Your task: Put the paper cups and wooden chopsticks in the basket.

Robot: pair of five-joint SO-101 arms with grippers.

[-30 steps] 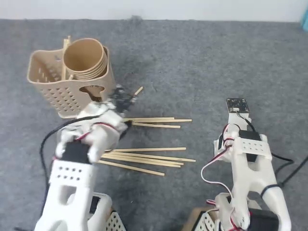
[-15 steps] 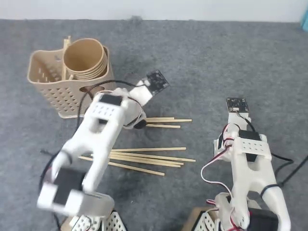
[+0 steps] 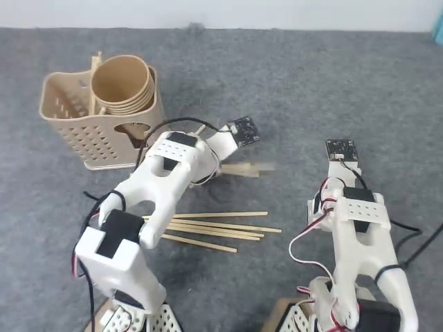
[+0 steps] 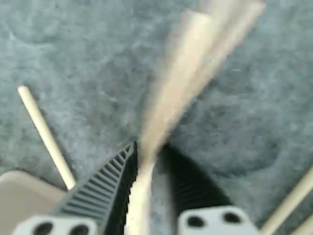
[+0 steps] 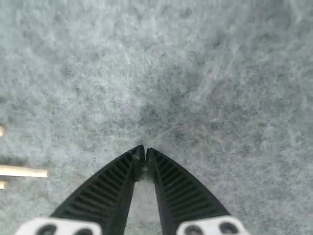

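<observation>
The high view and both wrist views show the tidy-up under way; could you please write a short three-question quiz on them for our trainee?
1. True or false: the stacked paper cups stand inside the basket.
2. What is clamped in the left gripper?
A) a paper cup
B) wooden chopsticks
C) nothing
3. Fill in the gap: the right gripper is ____, with nothing between its fingers.

Key: 1 true; 2 B; 3 shut.
</observation>
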